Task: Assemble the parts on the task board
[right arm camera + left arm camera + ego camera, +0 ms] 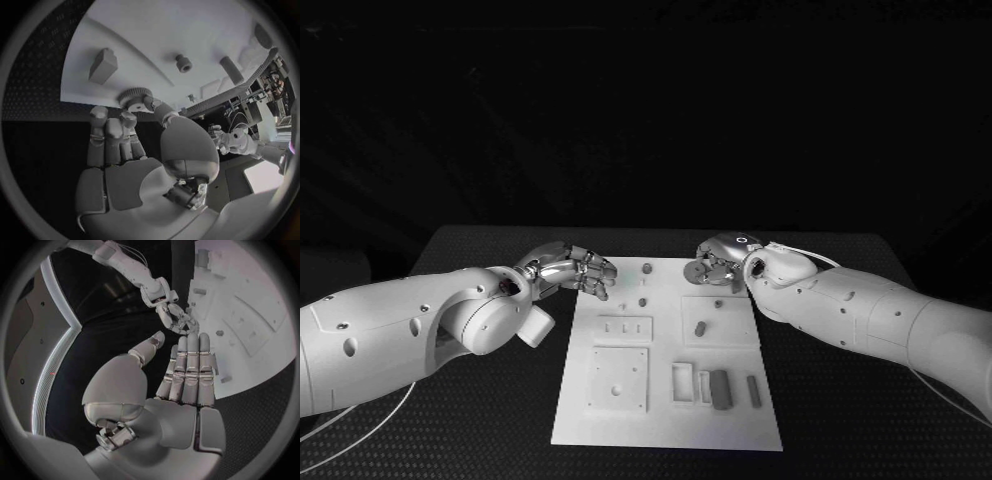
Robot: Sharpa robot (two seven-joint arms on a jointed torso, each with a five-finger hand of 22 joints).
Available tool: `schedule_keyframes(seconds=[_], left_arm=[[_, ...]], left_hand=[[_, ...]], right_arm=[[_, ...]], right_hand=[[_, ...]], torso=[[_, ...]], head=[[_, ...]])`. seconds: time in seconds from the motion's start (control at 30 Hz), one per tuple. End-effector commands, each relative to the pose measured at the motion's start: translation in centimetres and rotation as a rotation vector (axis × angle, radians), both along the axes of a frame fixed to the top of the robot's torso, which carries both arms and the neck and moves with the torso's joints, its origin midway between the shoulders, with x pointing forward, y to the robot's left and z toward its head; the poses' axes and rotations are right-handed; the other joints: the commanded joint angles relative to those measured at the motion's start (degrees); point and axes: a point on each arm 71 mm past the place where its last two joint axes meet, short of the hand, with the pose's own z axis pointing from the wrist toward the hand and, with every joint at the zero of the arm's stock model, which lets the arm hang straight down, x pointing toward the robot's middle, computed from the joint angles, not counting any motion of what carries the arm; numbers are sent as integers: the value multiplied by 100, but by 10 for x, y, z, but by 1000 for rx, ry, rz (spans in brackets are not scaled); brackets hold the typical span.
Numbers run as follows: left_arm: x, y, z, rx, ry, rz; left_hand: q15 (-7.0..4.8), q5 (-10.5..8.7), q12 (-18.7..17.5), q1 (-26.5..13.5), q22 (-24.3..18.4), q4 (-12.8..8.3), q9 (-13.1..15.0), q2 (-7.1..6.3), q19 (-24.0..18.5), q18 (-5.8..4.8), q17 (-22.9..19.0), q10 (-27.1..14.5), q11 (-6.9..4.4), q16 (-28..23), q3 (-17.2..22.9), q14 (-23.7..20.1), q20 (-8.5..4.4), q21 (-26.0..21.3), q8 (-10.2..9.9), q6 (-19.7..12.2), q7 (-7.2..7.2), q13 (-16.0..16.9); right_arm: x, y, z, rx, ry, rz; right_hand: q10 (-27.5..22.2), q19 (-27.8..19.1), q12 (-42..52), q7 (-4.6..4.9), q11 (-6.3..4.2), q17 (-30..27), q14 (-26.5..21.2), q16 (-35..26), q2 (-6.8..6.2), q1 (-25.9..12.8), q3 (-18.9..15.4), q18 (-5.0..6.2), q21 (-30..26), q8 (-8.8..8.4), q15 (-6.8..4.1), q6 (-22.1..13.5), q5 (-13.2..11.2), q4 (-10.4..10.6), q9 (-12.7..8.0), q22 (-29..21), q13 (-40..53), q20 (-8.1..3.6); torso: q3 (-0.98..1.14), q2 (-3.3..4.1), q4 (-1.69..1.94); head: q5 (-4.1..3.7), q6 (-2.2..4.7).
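Observation:
The white task board (583, 405) lies in the middle of the black table. My right hand (721, 258) is down at the board's far right corner. It pinches a small round gear (134, 95) with a ridged rim between thumb and fingertips. My left hand (571, 268) is at the board's far left corner and holds nothing. Its fingers (190, 365) lie straight and close together, with the thumb apart. Grey parts lie on the board: a short peg (697, 326), a dark block (718, 388) and a slim bar (753, 390) near the front.
The board also carries a square plate with holes (619, 378) and a small frame (682, 382) near its front. A block (103, 65), a small stud (182, 62) and a cylinder (231, 70) sit on the board on the near side of my right hand. Black table surrounds the board.

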Motion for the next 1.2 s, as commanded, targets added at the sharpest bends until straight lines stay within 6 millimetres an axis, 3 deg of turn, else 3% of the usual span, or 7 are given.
schedule_keyframes(seconds=[0.03,0.4,0.93,1.2], left_arm=[[0,0,2,7,-19,-7],[2,3,3,14,-28,0],[6,6,2,19,-34,14],[7,7,2,20,-34,16]], left_hand=[[15,-23,-21,-51,6,27,7,3,-15,-15,10,-14,5,-28,1,0,-2,-34,-17,-30,-5,7],[15,-23,-23,-49,9,25,10,0,-13,-15,17,-13,5,-33,1,3,-2,-36,-16,-28,-5,12],[15,-23,-26,-51,13,25,11,0,-11,-15,25,-13,5,-40,0,6,-2,-39,-18,-28,-5,19],[14,-23,-27,-53,15,25,12,1,-11,-16,29,-13,5,-44,-1,8,-2,-40,-19,-29,-5,23]], right_arm=[[-3,3,0,-27,11,23],[-7,13,25,-17,-81,50],[-31,68,33,-29,-183,174],[-34,94,31,-28,-187,202]], right_hand=[[32,37,30,34,-31,41,64,12,41,-40,-17,217,30,38,-29,1073,18,-36,24,103,-17,5],[68,76,36,11,-56,101,151,22,-41,-77,-13,217,44,40,-55,1132,22,-31,30,97,-52,-11],[97,116,39,-1,-70,148,221,31,-185,-93,22,217,48,20,-76,1163,23,9,30,88,-92,-37],[105,129,39,-3,-72,164,243,32,-201,-95,38,217,48,14,-80,1171,22,35,30,85,-103,-44]], torso=[[0,0,-3],[-1,-5,1],[-3,3,11],[-5,8,15]], head=[[-17,2],[-30,40],[-12,91],[-23,106]])
